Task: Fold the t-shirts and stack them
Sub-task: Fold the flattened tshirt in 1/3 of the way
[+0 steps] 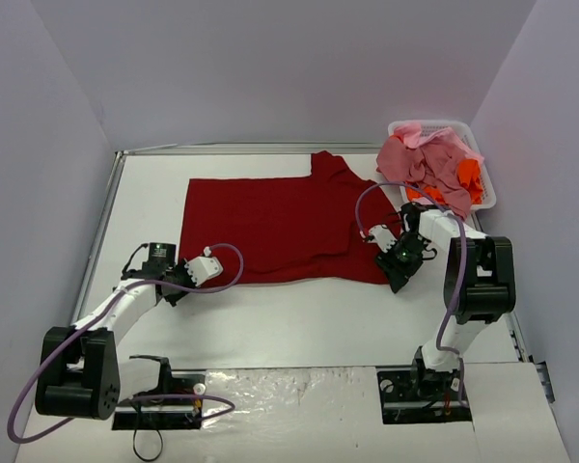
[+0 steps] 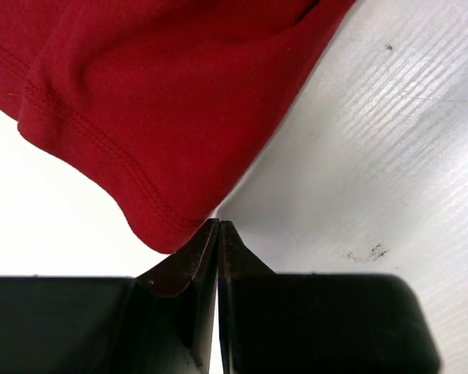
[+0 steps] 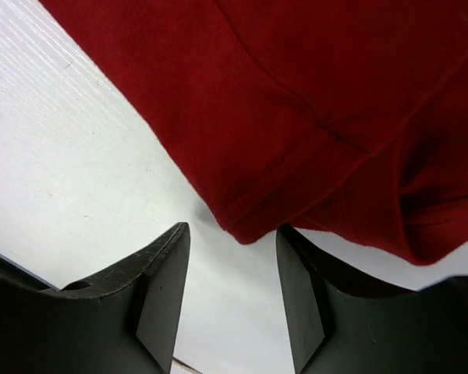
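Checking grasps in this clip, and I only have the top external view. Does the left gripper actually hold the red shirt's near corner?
Observer: In the left wrist view, the left gripper is fully shut. The red t-shirt corner sits just beside its tips, and no cloth shows between them.
Operator: And the right one?
Observer: The right gripper is open, with one finger on each side of a hem corner.
Operator: Is that corner lifted?
Observer: It looks flat on the white table, with only a thin shadow beneath it.
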### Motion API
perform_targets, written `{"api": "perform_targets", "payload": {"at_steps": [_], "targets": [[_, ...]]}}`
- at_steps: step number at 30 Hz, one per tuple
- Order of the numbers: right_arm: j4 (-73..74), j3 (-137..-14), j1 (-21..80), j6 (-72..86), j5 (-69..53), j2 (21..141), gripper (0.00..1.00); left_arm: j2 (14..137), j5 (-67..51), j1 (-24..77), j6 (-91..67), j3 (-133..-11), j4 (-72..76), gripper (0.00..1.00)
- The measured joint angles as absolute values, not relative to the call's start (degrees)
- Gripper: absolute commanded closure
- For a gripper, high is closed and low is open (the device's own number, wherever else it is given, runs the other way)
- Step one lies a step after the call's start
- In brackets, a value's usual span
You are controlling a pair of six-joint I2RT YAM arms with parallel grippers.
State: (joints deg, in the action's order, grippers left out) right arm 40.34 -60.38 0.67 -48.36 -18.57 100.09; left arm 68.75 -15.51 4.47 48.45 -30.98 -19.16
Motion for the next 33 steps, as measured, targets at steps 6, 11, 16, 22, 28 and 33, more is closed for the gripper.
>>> {"api": "perform_targets", "payload": {"at_steps": [6, 11, 16, 22, 28, 33], "targets": [[40.95, -61.36, 0.01, -49.63, -18.81, 101.84, 0.58, 68.75, -15.11, 4.47, 47.24, -30.94, -18.52, 0.98], [40.51, -62.04, -1.96, -50.26, -19.22, 102.26, 0.68, 68.75, -14.92, 4.47, 46.87, -30.81, -17.96, 0.98], [40.32, -62.83, -2.44, -50.92, -19.79, 103.63, 0.96, 68.73, -14.79, 4.47, 46.37, -30.70, -17.74, 0.98], [40.84, -62.89, -2.44, -51.24, -20.27, 103.70, 0.79, 68.16, -14.44, 4.47, 46.22, -30.17, -17.74, 0.98], [41.39, -62.85, -3.01, -51.72, -20.29, 102.67, 0.68, 67.81, -14.09, 4.47, 46.22, -30.17, -17.72, 0.98], [45.12, -63.59, -3.81, -53.32, -21.45, 99.63, 0.62, 67.81, -14.06, 4.47, 46.22, -30.17, -17.69, 0.98]]}}
